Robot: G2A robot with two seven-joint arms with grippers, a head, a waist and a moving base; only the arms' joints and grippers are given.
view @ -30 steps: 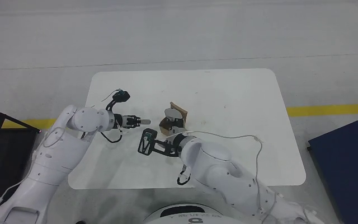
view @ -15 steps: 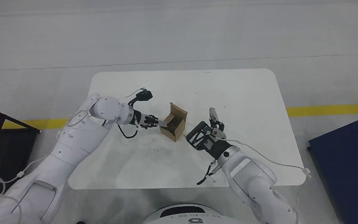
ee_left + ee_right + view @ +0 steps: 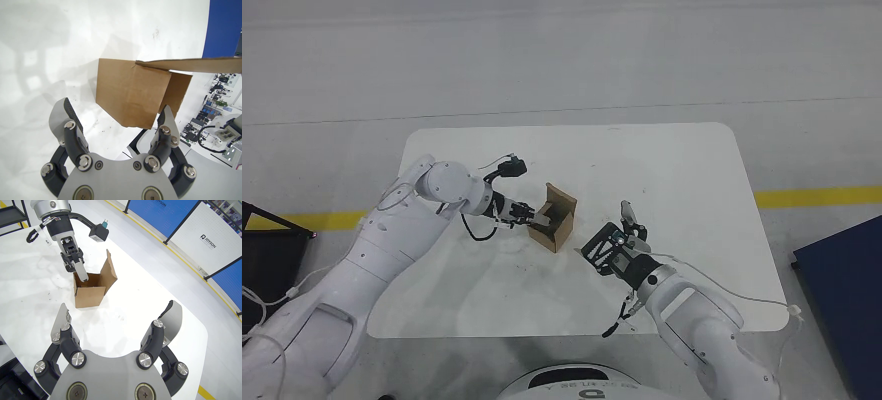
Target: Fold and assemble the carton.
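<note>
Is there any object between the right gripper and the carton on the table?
Nothing visible stands between them. Only bare table lies between the open right gripper and the carton. The left gripper is at the carton's opposite side, out of that path.

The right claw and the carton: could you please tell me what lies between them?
Only bare, lightly scuffed table lies between the right claw and the carton, as the right wrist view shows.

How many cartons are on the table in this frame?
1. The brown carton stands open-topped near the middle of the white table, with the open left gripper at its rim and the open right gripper apart from it. None seems hidden.
</note>
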